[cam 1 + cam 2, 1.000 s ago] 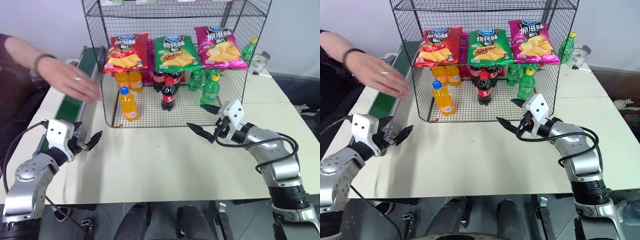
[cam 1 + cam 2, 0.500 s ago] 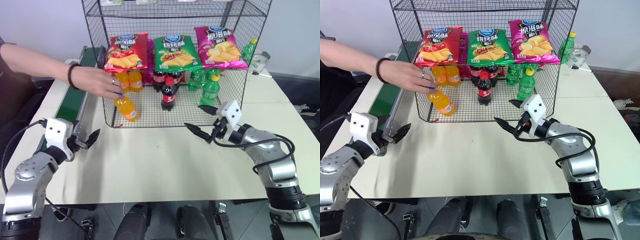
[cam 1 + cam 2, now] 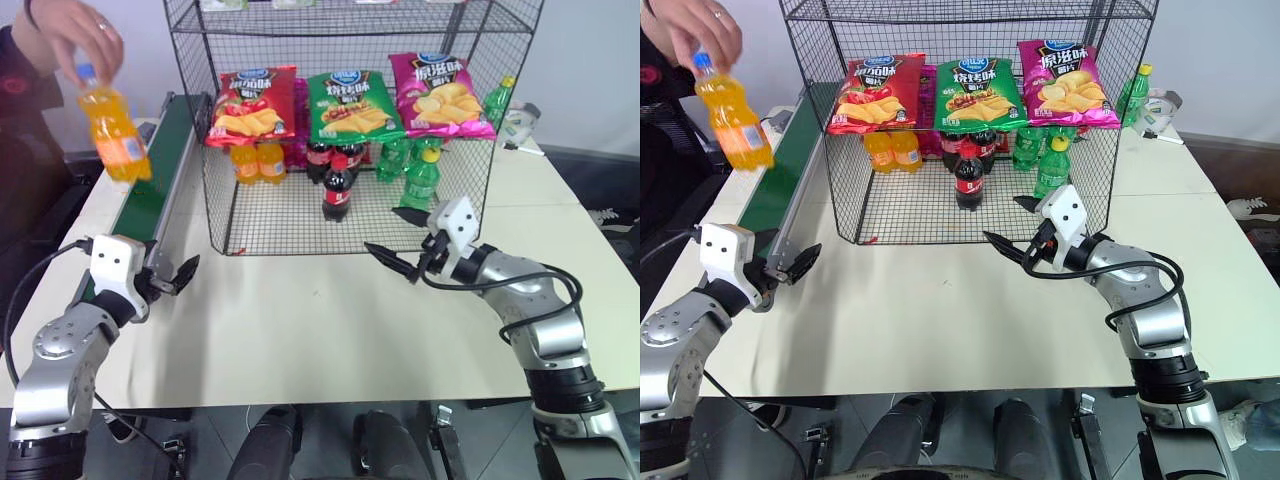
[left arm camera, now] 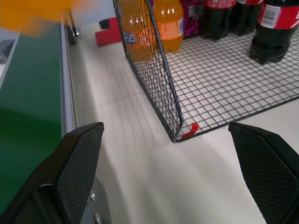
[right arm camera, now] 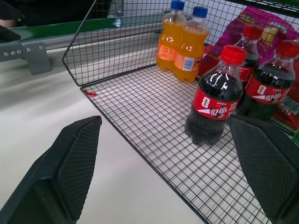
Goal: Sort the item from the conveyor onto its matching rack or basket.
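A person's hand (image 3: 75, 30) holds the item, an orange soda bottle (image 3: 112, 130) with a blue cap, in the air above the far part of the conveyor (image 3: 150, 195). The dark-green belt runs along the table's left side. The black wire rack (image 3: 230, 215) stands at the back centre, with crisp bags (image 3: 350, 105) hung across its front. My left gripper (image 3: 178, 277) is open and empty beside the belt's near end, level and pointing at the rack's left corner (image 4: 180, 135). My right gripper (image 3: 397, 235) is open and empty just before the rack's front edge.
On the rack's bottom tier stand two orange bottles (image 5: 182, 42), cola bottles (image 5: 212, 98) and green bottles (image 3: 420, 175). A green bottle and a white object (image 3: 515, 120) lie on the table behind the rack at the right. Bare tabletop (image 3: 300, 320) lies between my arms.
The person's hand reached in, took the front orange bottle from the rack's bottom tier, and carried it up and left over the conveyor. Both grippers kept still and open.
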`<state>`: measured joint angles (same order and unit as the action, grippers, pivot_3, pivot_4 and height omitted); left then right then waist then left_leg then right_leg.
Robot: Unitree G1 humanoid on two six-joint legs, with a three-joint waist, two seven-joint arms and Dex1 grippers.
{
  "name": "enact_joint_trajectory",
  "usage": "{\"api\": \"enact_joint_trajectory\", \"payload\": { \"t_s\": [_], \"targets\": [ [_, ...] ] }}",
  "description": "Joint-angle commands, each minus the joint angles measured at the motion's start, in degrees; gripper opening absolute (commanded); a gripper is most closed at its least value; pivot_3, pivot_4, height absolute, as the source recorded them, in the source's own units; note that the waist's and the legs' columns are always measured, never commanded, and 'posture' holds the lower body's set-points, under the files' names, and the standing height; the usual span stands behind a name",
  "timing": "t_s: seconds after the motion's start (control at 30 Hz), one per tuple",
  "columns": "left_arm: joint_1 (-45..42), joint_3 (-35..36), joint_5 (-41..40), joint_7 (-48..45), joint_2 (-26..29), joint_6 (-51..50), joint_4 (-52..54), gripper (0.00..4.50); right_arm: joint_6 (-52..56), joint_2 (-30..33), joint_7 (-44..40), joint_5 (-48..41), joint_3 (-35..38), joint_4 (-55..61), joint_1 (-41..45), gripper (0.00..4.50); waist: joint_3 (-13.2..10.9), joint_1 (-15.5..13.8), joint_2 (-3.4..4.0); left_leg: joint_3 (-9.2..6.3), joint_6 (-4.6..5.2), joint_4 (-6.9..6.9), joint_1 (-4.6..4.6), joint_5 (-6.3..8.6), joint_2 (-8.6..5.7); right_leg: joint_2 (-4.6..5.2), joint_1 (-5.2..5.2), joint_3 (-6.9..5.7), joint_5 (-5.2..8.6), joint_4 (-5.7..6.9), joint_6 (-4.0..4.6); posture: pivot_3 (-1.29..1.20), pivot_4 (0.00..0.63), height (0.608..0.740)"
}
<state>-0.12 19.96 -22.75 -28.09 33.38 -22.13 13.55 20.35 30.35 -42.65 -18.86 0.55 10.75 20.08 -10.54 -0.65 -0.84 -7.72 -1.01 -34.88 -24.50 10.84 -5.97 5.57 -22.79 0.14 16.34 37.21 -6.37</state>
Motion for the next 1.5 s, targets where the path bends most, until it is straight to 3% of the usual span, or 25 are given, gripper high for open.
{"api": "enact_joint_trajectory", "payload": {
  "t_s": [0.03, 0.43, 0.7, 1.13, 1.5],
  "targets": [
    [-0.8, 3.2, -1.7, 1.3, -0.2, -0.8, 1.3, 4.48, -1.6, -0.3, 0.1, -0.1, 0.7, 0.3, 1.1, 4.5, 0.0, 0.0, 0.0, 0.0, 0.0, 0.0, 0.0, 0.0, 0.0, 0.0, 0.0, 0.0, 0.0, 0.0, 0.0, 0.0, 0.15, 0.74],
    [-3.9, 11.6, -0.5, 15.1, -4.5, -0.3, -1.8, 4.48, -2.5, -2.1, 0.6, 0.4, -0.9, -0.1, 1.5, 4.5, 0.0, 0.1, -0.01, 0.0, 0.0, 0.0, 0.01, 0.0, 0.0, -0.01, 0.0, -0.01, -0.09, 0.01, -0.16, 0.0, 0.15, 0.74],
    [-5.4, 11.9, 2.7, 22.3, -6.1, 0.3, -4.5, 4.48, -2.8, -3.6, 0.8, 0.5, -2.5, 0.5, 1.4, 4.5, 0.0, -0.1, 0.0, -0.01, 0.0, -0.07, 0.04, 0.0, -0.01, -0.02, -0.06, -0.03, -0.1, 0.03, -0.17, 0.0, 0.15, 0.74],
    [-7.3, 12.1, 4.6, 20.9, -7.1, 9.3, -8.9, 4.48, -2.2, -7.0, 2.3, 0.0, -5.0, 4.3, 0.9, 4.5, 0.0, 0.0, -0.01, 0.0, -0.01, -0.07, 0.03, 0.0, -0.01, -0.01, -0.1, -0.03, -0.11, 0.02, -0.2, 0.0, 0.15, 0.74],
    [-9.4, 8.4, 6.3, 18.2, -6.8, 12.1, -13.3, 4.48, 1.1, -9.3, 1.5, -6.6, -5.6, 12.7, -2.6, 4.5, 0.0, 0.0, -0.01, -0.01, -0.01, -0.06, 0.03, 0.0, -0.01, -0.02, -0.11, -0.04, -0.12, 0.04, -0.21, 0.0, 0.15, 0.74]
  ]
}}
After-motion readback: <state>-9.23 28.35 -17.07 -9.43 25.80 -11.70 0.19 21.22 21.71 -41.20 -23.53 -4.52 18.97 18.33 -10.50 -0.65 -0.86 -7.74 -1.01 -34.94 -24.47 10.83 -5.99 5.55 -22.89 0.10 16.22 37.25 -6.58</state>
